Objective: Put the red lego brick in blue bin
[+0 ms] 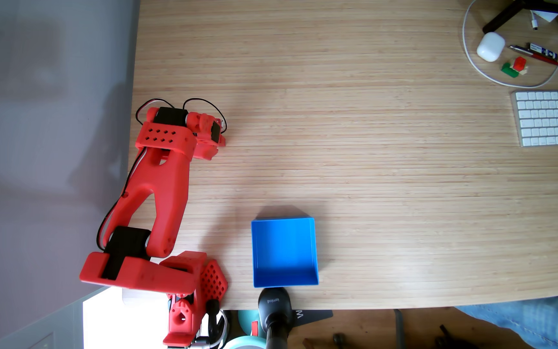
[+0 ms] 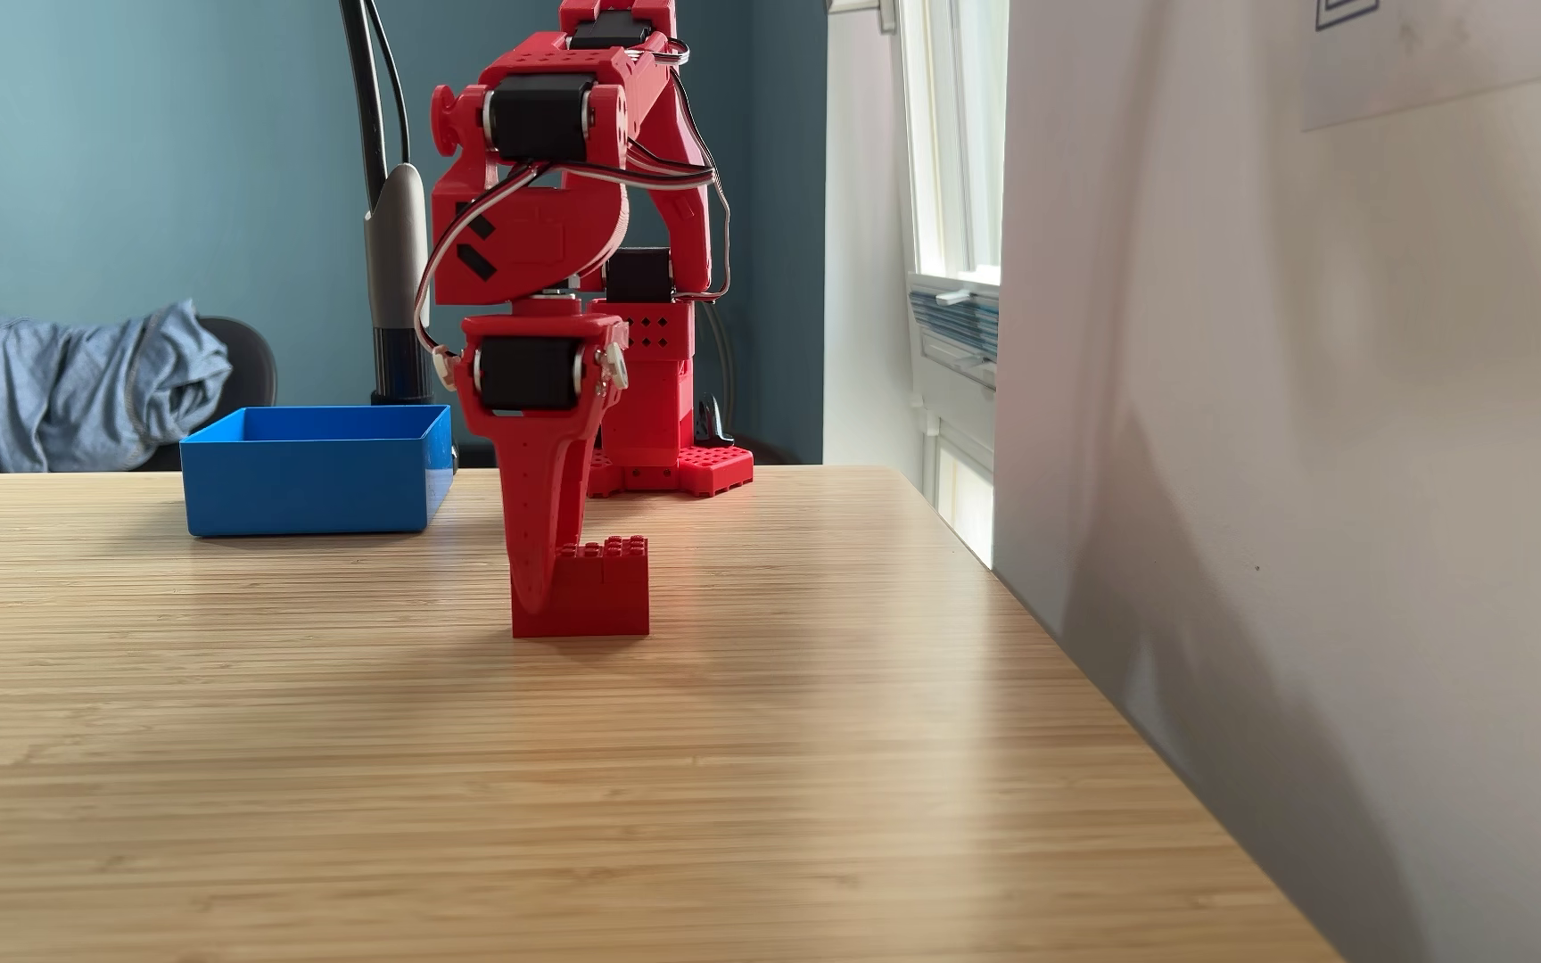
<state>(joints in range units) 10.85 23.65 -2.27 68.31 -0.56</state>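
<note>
Brick still down on the bench, bin still empty

Seen from the side, the hand (image 2: pixel 533 606) is lowered onto the red lego brick (image 2: pixel 605 593), fingertip touching it, though whether it has closed I cannot tell; the brick sits on the bench (image 2: pixel 378 787), well apart from the blue bin (image 2: pixel 313 495). Lift and carry remain. The black stand (image 1: pixel 273 307) reads "lamicall"

The red arm (image 2: pixel 563 213) folds over from its base and points straight down. Its gripper (image 2: pixel 537 611) has its tips at table level (jaw gap not discernible from either fixed view).
</note>
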